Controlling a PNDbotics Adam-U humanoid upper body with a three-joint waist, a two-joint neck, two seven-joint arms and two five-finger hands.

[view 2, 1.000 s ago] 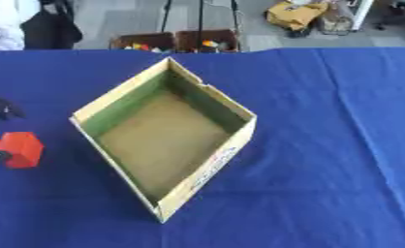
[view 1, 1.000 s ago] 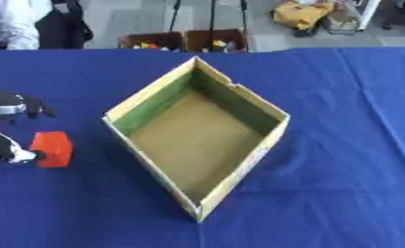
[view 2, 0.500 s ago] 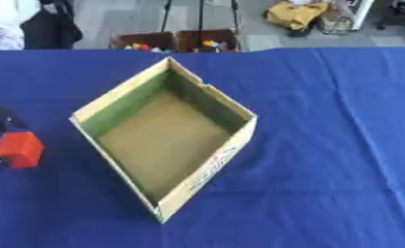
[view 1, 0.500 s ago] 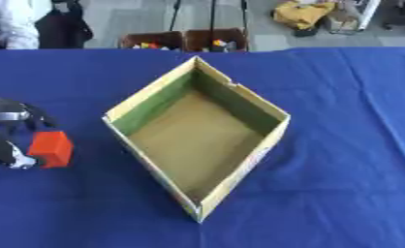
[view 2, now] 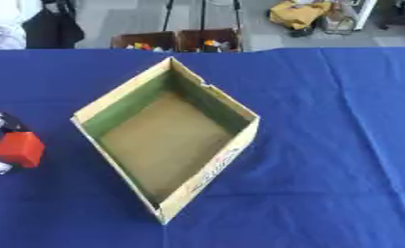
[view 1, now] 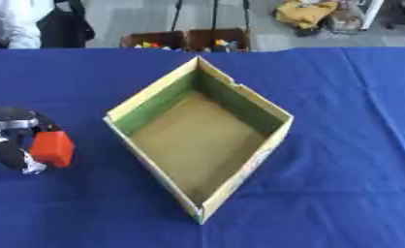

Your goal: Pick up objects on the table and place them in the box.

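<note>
Since a second ago the left hand (view 1: 11, 140) has come down a little and closed round the red block (view 1: 53, 148), now seeming just clear of the blue worktop (view 1: 341, 145). Open-topped and empty, the box waits mid-worktop, right of the block; the right hand is unseen.
</note>
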